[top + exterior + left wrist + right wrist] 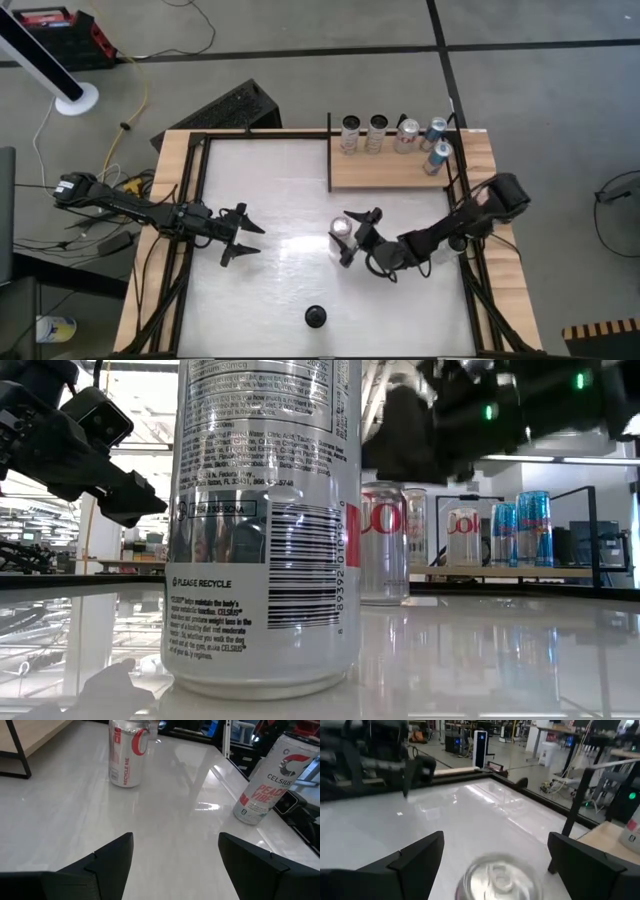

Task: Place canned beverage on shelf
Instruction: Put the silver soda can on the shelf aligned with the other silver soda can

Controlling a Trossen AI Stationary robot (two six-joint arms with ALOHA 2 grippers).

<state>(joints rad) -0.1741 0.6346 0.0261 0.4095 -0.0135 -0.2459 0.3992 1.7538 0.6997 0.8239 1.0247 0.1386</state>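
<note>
- Right gripper [347, 238] over mid-table, fingers spread wide either side of the silver can [341, 229] — nothing gripped yet.
- Can stands upright on the white tabletop [270, 190], just short of the shelf [400, 170], which already carries five cans.
- Step: reaching in to grasp. Next — probably lower, close on the can, lift it to the shelf.
- Left gripper [243, 240] waits open, well apart.
</note>
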